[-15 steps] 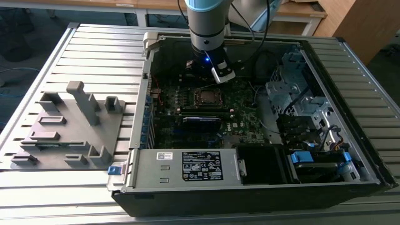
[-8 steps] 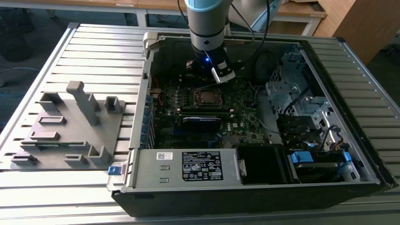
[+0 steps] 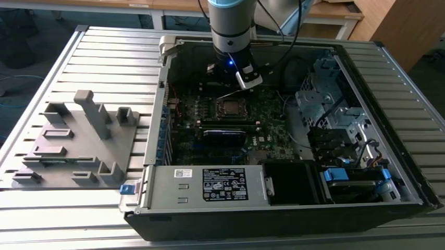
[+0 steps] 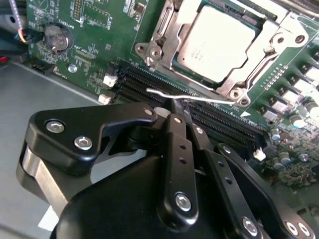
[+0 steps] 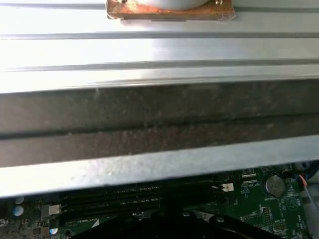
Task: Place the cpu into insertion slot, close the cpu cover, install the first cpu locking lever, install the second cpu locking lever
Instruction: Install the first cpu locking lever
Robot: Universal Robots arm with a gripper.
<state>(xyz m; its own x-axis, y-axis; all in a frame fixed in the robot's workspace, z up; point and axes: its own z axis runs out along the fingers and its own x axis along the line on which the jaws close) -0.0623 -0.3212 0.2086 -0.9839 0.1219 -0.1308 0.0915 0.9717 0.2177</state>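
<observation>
Slatted table [image 3: 104,57] bears the case [image 3: 278,208]; tool [image 4: 180,105] closed at the locking lever [image 4: 157,92], contact itself hidden.

Gripper [image 4: 180,106]: black linkage in the foreground, fingers pressed together, tips right at the lever.
Locking lever [image 4: 158,92]: thin silver wire lying across the memory slots [image 4: 139,82].
Cpu [image 4: 217,42]: dull silver top, seated beyond the lever and framed by the cpu cover [image 4: 164,30].
Coin battery [image 4: 54,37]: on the green motherboard [image 4: 94,45], well apart from the cpu.
</observation>
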